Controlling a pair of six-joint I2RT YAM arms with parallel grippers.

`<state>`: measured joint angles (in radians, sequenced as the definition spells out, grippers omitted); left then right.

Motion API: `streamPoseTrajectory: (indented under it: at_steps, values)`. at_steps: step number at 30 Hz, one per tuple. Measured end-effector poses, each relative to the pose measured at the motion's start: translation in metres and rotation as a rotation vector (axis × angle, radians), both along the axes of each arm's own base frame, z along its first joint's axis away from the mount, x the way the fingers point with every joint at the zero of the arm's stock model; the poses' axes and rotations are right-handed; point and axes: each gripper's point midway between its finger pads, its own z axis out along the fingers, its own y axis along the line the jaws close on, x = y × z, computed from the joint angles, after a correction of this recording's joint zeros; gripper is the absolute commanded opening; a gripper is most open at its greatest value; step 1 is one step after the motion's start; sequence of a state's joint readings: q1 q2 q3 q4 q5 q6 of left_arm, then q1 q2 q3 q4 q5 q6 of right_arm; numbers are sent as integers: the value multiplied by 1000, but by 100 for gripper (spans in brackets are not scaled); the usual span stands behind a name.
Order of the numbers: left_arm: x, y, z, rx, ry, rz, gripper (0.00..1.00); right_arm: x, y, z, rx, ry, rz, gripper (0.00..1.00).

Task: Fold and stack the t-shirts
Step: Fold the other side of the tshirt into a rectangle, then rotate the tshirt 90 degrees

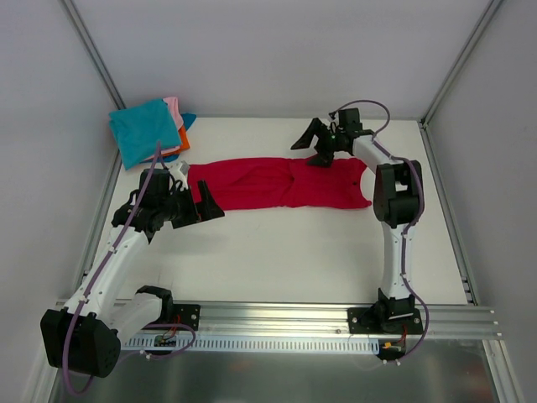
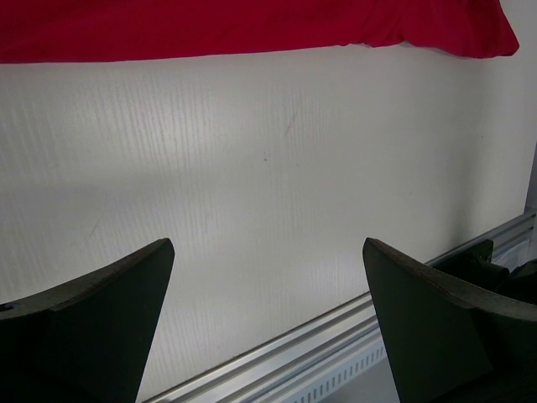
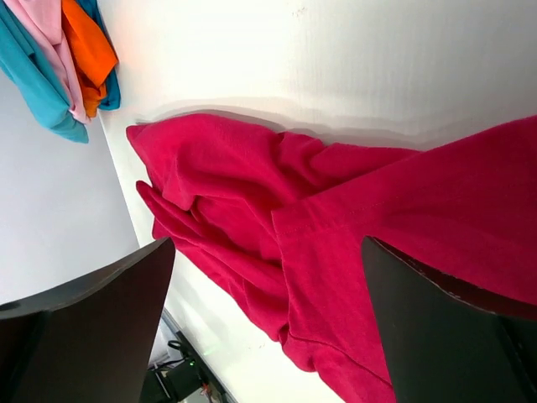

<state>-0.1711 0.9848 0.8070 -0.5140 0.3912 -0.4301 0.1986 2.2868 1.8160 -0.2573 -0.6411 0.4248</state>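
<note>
A large bright red t-shirt (image 1: 277, 185) lies as a long, narrow band across the middle of the white table (image 1: 285, 252). My left gripper (image 1: 208, 204) hovers open at its left end, holding nothing; in the left wrist view only the shirt's edge (image 2: 252, 25) shows along the top, far from the gripper (image 2: 268, 243). My right gripper (image 1: 310, 149) is open at the shirt's back edge, right of centre. In the right wrist view the rumpled red cloth (image 3: 352, 210) lies below the open gripper (image 3: 268, 243). Teal, pink, orange and blue t-shirts (image 1: 149, 130) are piled at the back left corner.
The pile of shirts (image 3: 59, 59) appears at the upper left of the right wrist view. An aluminium rail (image 1: 336, 316) runs along the near edge, also visible as a rail (image 2: 336, 336) in the left wrist view. Metal frame posts (image 1: 92, 59) and grey walls enclose the table.
</note>
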Motion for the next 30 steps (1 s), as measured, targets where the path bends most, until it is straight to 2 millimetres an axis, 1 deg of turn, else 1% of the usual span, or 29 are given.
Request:
streamPoseTrajectory:
  at_steps: [4, 6, 9, 12, 15, 17, 18, 21, 23, 24, 30]
  values:
    - [0, 0, 1, -2, -1, -2, 99, 0, -3, -1, -27, -22, 10, 100]
    - [-1, -1, 3, -9, -8, -5, 99, -6, -7, 0, -53, -32, 12, 100]
    - [-3, -4, 9, -27, -23, -12, 99, -31, -18, 8, -96, -32, 14, 99]
    - [-5, -5, 15, -45, -37, -12, 99, -66, -30, 24, -132, -42, 10, 99]
    - [-8, -7, 20, -59, -48, -17, 99, -93, -39, 34, -152, -63, 4, 100]
    - [-10, -7, 25, -63, -61, -17, 99, -107, -44, 28, -162, -55, 2, 99]
    - [-10, -7, 28, -64, -67, -18, 99, -112, -45, 21, -167, -41, 2, 100]
    - [-12, -7, 40, -71, -93, -21, 99, -127, -49, -12, -188, 39, 5, 99]
    - [-14, -7, 50, -76, -110, -24, 99, -134, -52, -35, -202, 99, 4, 100]
    - [-15, -7, 55, -79, -122, -26, 99, -137, -51, -42, -193, 127, 3, 99]
    - [-22, -8, 87, -96, -188, -37, 99, -127, -52, -42, -163, 119, -27, 99]
